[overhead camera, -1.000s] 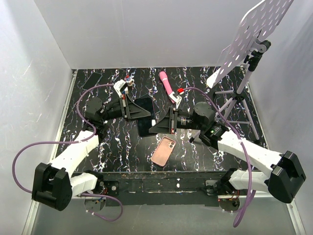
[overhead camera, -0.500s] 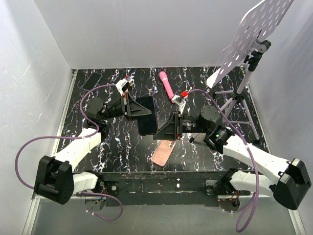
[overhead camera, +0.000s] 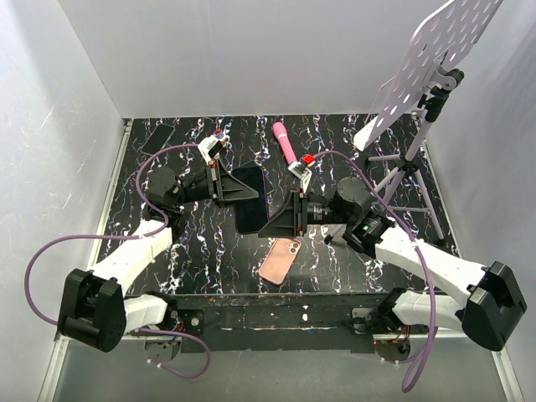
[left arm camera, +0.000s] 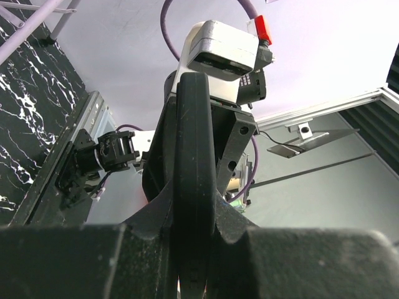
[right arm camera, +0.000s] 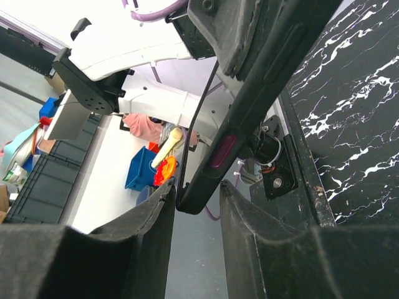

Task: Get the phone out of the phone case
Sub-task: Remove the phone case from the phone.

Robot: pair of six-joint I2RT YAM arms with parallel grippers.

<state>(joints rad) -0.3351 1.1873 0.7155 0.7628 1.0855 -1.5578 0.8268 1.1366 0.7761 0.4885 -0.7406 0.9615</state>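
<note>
The black phone (overhead camera: 251, 209) is held off the table in the middle, gripped by my left gripper (overhead camera: 237, 188), which is shut on its upper part. In the left wrist view the phone (left arm camera: 194, 137) stands edge-on between the fingers of the left gripper (left arm camera: 194, 208). My right gripper (overhead camera: 270, 223) is open, its jaws standing either side of the phone's lower end with a gap on each side. In the right wrist view the phone (right arm camera: 262, 81) reaches between the right gripper's (right arm camera: 197, 187) fingers. The pale pink phone case (overhead camera: 280, 260) lies apart on the table, camera cutout up.
A pink wand-shaped object (overhead camera: 285, 142) lies at the back middle. Another black phone (overhead camera: 157, 138) lies at the back left corner. A tripod (overhead camera: 410, 172) with a white perforated plate (overhead camera: 435, 59) stands at the right. White walls enclose the table.
My right gripper stayed at the phone's lower end. The left gripper shifted slightly, still holding the phone. The case stayed put.
</note>
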